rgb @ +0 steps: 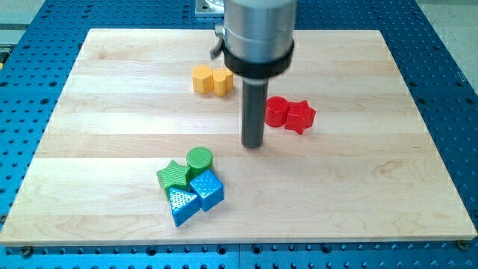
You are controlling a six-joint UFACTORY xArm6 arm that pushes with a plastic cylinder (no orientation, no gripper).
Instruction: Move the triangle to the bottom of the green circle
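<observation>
The blue triangle [181, 205] lies at the view's lower left of centre, touching the blue cube [207, 190] on its right and the green star [173, 176] above it. The green circle [199, 160] stands just above the cube and to the right of the star, so the triangle sits below and slightly left of the circle. My tip [253, 144] rests on the board to the upper right of this cluster, apart from every block, a short way from the green circle.
Two yellow blocks [211, 79] sit together near the view's top, left of the rod. A red circle [277, 110] and a red star [299, 116] touch each other just right of the rod. The wooden board [89, 112] lies on a blue perforated table.
</observation>
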